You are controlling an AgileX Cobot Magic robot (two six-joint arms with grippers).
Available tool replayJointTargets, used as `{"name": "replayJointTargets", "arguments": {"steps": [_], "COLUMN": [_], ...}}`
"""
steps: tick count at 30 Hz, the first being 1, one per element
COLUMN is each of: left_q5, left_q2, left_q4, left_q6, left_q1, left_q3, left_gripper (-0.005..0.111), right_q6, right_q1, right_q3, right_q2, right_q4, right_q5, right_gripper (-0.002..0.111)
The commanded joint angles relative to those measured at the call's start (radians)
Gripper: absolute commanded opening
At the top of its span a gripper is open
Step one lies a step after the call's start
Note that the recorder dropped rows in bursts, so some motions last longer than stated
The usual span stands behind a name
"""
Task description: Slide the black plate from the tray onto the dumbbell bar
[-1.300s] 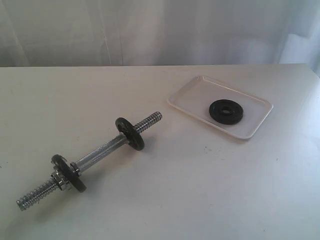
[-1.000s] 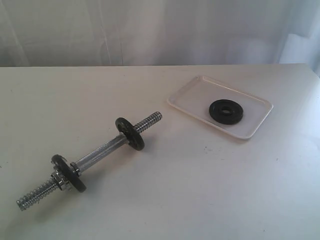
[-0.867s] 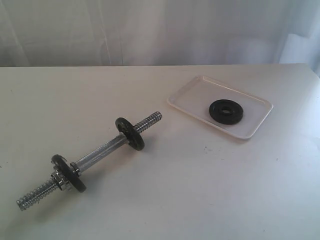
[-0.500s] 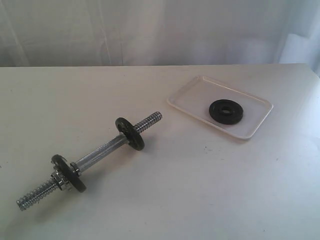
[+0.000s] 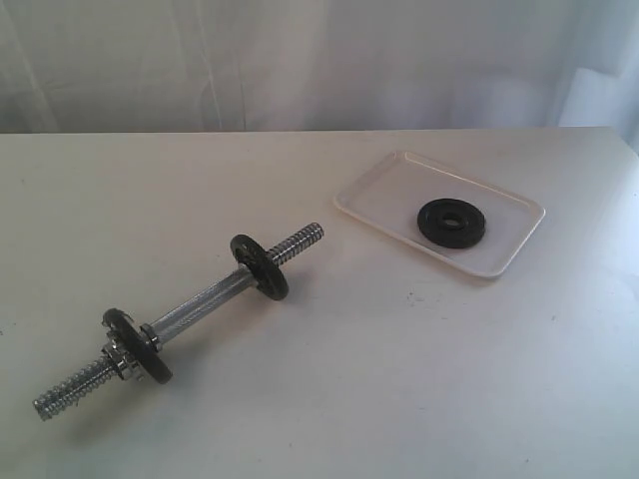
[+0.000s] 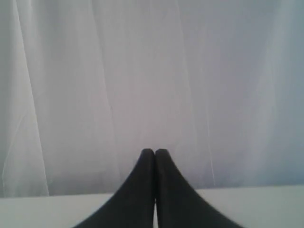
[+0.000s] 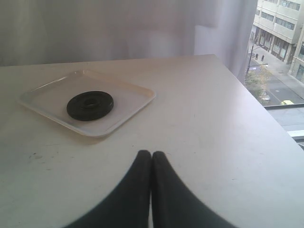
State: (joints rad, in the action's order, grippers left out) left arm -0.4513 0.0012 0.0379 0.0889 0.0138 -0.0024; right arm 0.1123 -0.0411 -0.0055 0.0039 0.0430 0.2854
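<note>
The black plate [image 5: 452, 222] lies flat in the white tray [image 5: 379, 187] at the right of the table; the right wrist view shows the same plate [image 7: 90, 105] and tray [image 7: 135, 101]. The dumbbell bar [image 5: 205, 298] lies diagonally at the left, with a small black disc near each end and a silver nut collar [image 5: 122, 357] by the nearer one. Neither arm shows in the exterior view. My left gripper [image 6: 155, 153] is shut and empty, facing a white curtain. My right gripper [image 7: 151, 154] is shut and empty, well short of the tray.
A white curtain [image 5: 319, 60] hangs behind the table's far edge. The table's right edge [image 7: 266, 118] runs beside a window with a street far below.
</note>
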Motion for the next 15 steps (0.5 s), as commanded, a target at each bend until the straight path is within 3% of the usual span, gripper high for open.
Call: {"name": "replayJointTargets", "arguments": {"steps": [1, 3, 4, 7, 11, 15], "left_q5": [-0.144, -0.201, -0.234, -0.236, -0.221, -0.161], "left_q2": [-0.001, -0.001, -0.001, -0.001, -0.001, 0.013], "left_q4": [-0.003, -0.004, 0.003, 0.013, 0.013, 0.013], "left_q6": [-0.003, 0.115, 0.269, 0.475, 0.491, 0.473], "left_q1": [-0.002, -0.002, -0.002, -0.002, -0.002, -0.002], "left_q3": [0.002, 0.002, 0.002, 0.002, -0.003, -0.099], "left_gripper": [0.0, 0.0, 0.0, 0.0, 0.0, 0.0], "right_q6": [-0.004, -0.004, -0.004, -0.004, -0.004, -0.004], "right_q1": [-0.005, -0.005, -0.005, -0.005, -0.005, -0.005], "right_q3": [0.005, 0.005, 0.005, 0.005, 0.005, 0.005], "right_q2": [-0.004, -0.004, -0.004, -0.004, -0.004, -0.004], "right_q4": [0.006, 0.006, 0.006, 0.006, 0.006, 0.006], "right_q5": [-0.002, -0.002, -0.002, -0.002, -0.002, -0.002], "right_gripper": [0.0, 0.0, 0.0, 0.0, 0.0, 0.0]}}
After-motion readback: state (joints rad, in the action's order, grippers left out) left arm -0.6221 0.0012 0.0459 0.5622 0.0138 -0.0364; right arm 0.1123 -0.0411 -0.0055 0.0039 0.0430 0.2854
